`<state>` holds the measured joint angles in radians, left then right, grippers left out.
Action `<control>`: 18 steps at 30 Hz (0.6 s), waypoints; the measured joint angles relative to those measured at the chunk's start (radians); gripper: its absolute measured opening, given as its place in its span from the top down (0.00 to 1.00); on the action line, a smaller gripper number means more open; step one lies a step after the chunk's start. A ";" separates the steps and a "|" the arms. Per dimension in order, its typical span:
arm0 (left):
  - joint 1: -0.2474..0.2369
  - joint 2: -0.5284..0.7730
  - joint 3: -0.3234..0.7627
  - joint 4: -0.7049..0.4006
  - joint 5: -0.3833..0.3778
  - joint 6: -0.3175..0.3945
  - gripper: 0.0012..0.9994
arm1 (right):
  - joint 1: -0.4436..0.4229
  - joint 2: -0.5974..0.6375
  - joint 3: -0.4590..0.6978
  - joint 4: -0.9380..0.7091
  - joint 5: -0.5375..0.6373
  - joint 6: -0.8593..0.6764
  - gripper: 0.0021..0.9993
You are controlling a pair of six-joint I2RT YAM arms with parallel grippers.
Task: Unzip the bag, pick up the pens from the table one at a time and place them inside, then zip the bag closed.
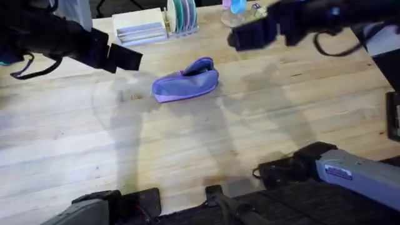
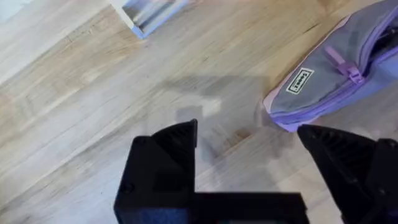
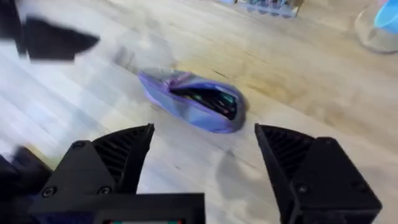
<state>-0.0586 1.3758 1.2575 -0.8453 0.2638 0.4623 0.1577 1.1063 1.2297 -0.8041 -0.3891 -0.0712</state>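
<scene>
Presently we note the bag point(image 1: 186, 82) lying mid-worktop point(image 1: 187, 144), unzipped, dark pens point(image 3: 208, 99) inside; left pincer point(image 2: 249, 140) and right pincer point(image 3: 205, 146) both hover wide open, empty

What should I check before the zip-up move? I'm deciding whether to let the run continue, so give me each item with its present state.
1. All pens off the table: ok, none lie on the visible wood.
2. Pens inside the bag: ok, dark contents show through its gaping mouth.
3. Zipper closed: not ok, the mouth is open at one end.
4. Left gripper free: ok, open and empty, beside the bag's end.
5. Right gripper free: ok, open and empty, above the bag.
6. Zipper pull reachable: ok, exposed on top.
</scene>
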 joint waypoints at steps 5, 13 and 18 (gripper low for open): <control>0.007 0.000 0.000 0.011 0.004 0.058 0.01 | 0.060 0.074 0.000 0.061 0.000 0.176 0.00; 0.223 0.000 0.000 -0.133 0.342 0.458 0.01 | 0.289 0.202 0.000 0.291 0.096 0.263 0.00; 0.282 0.000 0.000 -0.166 0.447 0.589 0.01 | 0.353 0.299 0.000 0.370 0.125 0.270 0.00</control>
<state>0.2236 1.3758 1.2575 -1.0117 0.7106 1.0510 0.5108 1.4051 1.2297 -0.4339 -0.2646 0.1986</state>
